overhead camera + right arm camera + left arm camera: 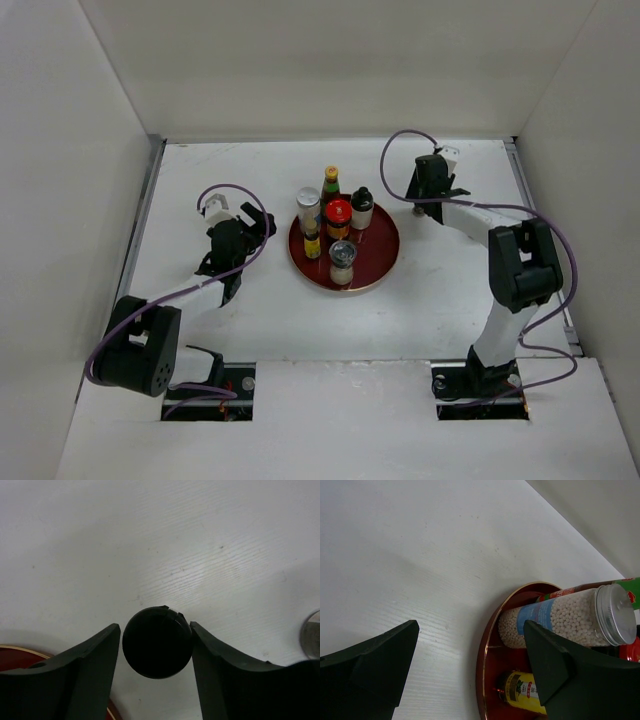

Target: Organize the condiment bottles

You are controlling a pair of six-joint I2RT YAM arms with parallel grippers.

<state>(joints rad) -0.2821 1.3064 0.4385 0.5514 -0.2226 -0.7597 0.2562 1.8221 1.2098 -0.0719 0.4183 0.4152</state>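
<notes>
Several condiment bottles stand on the round red tray: a green bottle with a yellow cap, a white bead jar with a silver cap, a red-capped jar, a black-capped bottle, a small yellow-label bottle and a grey-capped shaker. My left gripper is open and empty just left of the tray; its view shows the bead jar and the yellow-label bottle. My right gripper straddles a round black cap standing on the table; its right finger touches the cap and a thin gap shows on the left.
A silver cap of another bottle shows at the right edge of the right wrist view. The tray rim sits at that view's lower left. White walls enclose the table at the back and on both sides.
</notes>
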